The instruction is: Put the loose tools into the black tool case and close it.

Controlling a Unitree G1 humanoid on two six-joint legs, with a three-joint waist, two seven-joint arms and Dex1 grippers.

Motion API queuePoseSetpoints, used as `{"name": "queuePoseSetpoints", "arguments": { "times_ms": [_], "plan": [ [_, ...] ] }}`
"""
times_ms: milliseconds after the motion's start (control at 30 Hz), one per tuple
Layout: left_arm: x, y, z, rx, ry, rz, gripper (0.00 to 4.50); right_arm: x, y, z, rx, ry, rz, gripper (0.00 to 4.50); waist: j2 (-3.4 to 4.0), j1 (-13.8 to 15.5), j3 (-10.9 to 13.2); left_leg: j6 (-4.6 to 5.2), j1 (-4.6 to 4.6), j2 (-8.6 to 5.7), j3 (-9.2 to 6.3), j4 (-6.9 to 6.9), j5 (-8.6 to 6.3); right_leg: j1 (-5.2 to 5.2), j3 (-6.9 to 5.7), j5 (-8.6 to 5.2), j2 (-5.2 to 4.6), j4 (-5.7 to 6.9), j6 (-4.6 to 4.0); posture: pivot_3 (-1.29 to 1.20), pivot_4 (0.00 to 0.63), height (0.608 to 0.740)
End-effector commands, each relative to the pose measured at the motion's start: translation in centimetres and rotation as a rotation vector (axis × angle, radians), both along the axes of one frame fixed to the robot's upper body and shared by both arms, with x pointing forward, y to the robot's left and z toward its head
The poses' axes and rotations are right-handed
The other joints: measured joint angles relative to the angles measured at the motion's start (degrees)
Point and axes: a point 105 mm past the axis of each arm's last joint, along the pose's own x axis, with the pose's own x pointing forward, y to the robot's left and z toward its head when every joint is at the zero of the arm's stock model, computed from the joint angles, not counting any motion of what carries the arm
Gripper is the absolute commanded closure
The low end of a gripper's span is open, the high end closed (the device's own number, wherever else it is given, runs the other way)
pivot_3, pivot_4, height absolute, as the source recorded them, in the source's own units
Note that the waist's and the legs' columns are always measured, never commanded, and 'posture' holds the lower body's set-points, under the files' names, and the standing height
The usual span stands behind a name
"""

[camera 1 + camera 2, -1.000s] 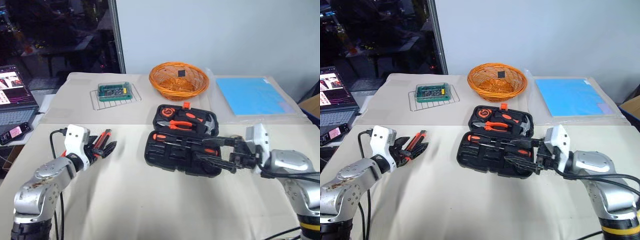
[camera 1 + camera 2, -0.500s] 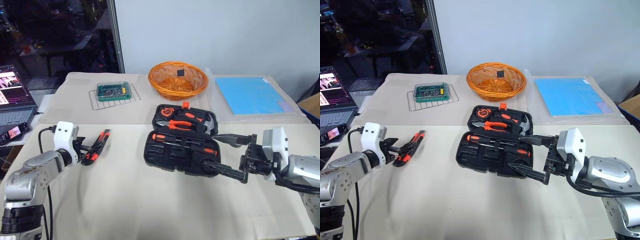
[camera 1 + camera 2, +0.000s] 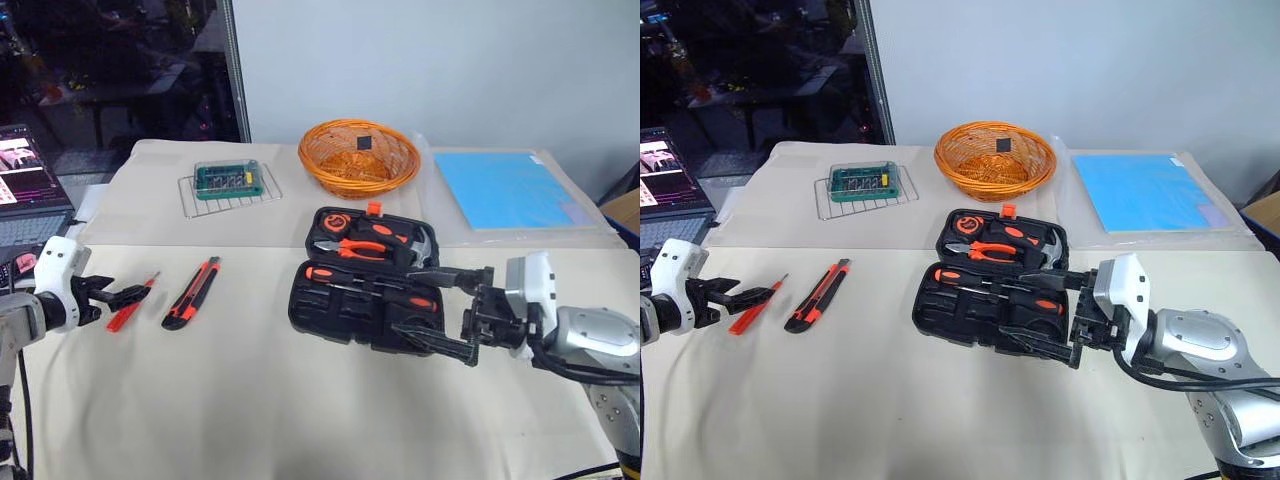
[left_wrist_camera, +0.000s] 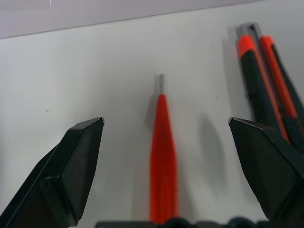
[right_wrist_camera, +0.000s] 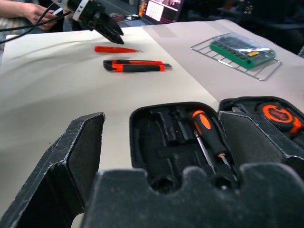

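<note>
Black moulded plastic forms the case (image 3: 365, 290), which is lying open near the middle of the cloth-covered table (image 3: 250, 400), its far half holding pliers (image 3: 350, 249), a hammer (image 3: 415, 245) and a round tape measure (image 3: 332, 222), its near half holding two screwdrivers (image 3: 350, 276) with orange-and-black handles, while several of the shaped slots are standing bare. An orange latch (image 3: 373, 210) is showing at the far edge of the case. To the left, well apart from the case, a knife (image 3: 191, 293) and a slim red screwdriver (image 3: 130, 304) are lying side by side on the cloth, close but not touching, the screwdriver on the left. The left gripper (image 4: 166, 156) is hovering at the near-left end of the red screwdriver with its fingers (image 4: 71, 166) spread wide apart, the handle lying in the gap between them and neither finger touching it. The right gripper (image 3: 440, 310) is hanging level just right of the case, pointing left across its near half, fingers (image 5: 71, 161) spread wide and holding nothing. Farther back, a wicker basket (image 3: 358, 158) is sitting behind the case, a green box of bits with a clear lid is resting on a wire rack (image 3: 190, 200) to its left, and a blue mat (image 3: 500, 190) is lying to its right. A laptop (image 3: 25, 190) is standing at the far-left margin.
</note>
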Motion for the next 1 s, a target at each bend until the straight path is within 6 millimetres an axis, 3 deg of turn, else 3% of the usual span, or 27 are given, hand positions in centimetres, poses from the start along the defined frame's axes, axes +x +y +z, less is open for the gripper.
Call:
{"name": "queuePoseSetpoints", "arguments": {
  "times_ms": [33, 500, 567, 633, 700, 900, 1000],
  "plan": [
    [0.2, 0.2, 0.7, 0.057, -0.017, -0.042, 0.0, -0.8, 0.2, 0.7, -0.011, -0.046, 0.021, 0.06, -0.02, -0.1, 0.0, 0.01, -0.01, 0.0, 0.01, 0.0, 0.0, -0.01, 0.01, 0.0, 0.0, 0.0, 0.0, 0.0, 0.15, 0.74],
    [-1.0, 0.5, -0.2, 0.083, 0.008, -0.056, 0.0, -0.9, 0.1, 1.0, 0.013, -0.048, 0.0, 0.06, -0.12, -0.2, 0.0, 0.3, 0.03, 0.02, 0.01, 0.01, 0.2, -0.08, 0.05, 0.0, -0.04, 0.26, -0.02, 0.0, 0.15, 0.74],
    [-0.9, -0.7, 0.6, 0.068, -0.027, -0.11, 0.0, -0.8, 0.0, 1.0, 0.015, -0.047, -0.004, 0.06, -0.13, -0.2, 0.0, 0.3, 0.04, 0.01, 0.02, 0.02, 0.2, -0.08, 0.05, 0.0, -0.06, 0.27, -0.02, 0.0, 0.15, 0.74],
    [-0.4, -3.4, 2.1, -0.074, -0.062, -0.156, 0.0, -0.8, -0.1, 0.9, 0.011, -0.043, -0.007, 0.06, -0.22, 0.0, 0.0, 0.29, 0.01, 0.01, 0.0, 0.03, 0.2, -0.09, 0.04, 0.0, -0.08, 0.29, -0.02, 0.0, 0.15, 0.74],
    [-0.8, -5.0, 1.6, -0.06, -0.012, -0.205, 0.0, -0.8, -0.1, 0.8, 0.011, -0.04, -0.006, 0.06, -0.28, 0.2, 0.0, 0.26, 0.01, 0.01, -0.03, 0.08, 0.2, -0.07, -0.02, 0.0, -0.12, 0.35, -0.02, 0.0, 0.15, 0.74],
    [-0.8, -4.7, 0.8, -0.022, -0.014, -0.147, 0.0, -0.8, 0.0, 0.8, 0.007, -0.042, -0.007, 0.06, -0.32, -0.6, 0.0, 0.27, 0.21, 0.01, 0.06, 0.11, 0.26, -0.06, 0.15, -0.02, -0.02, 0.67, -0.02, 0.0, 0.15, 0.74],
    [-0.2, -2.0, 0.8, 0.012, -0.031, -0.018, 0.0, -0.8, -0.1, 0.8, 0.005, -0.042, -0.008, 0.06, -0.34, -0.4, 0.1, 0.15, 0.27, 0.05, 0.03, 0.1, 0.34, -0.08, 0.08, -0.1, 0.06, 0.81, -0.14, 0.0, 0.15, 0.74]
  ]
}}
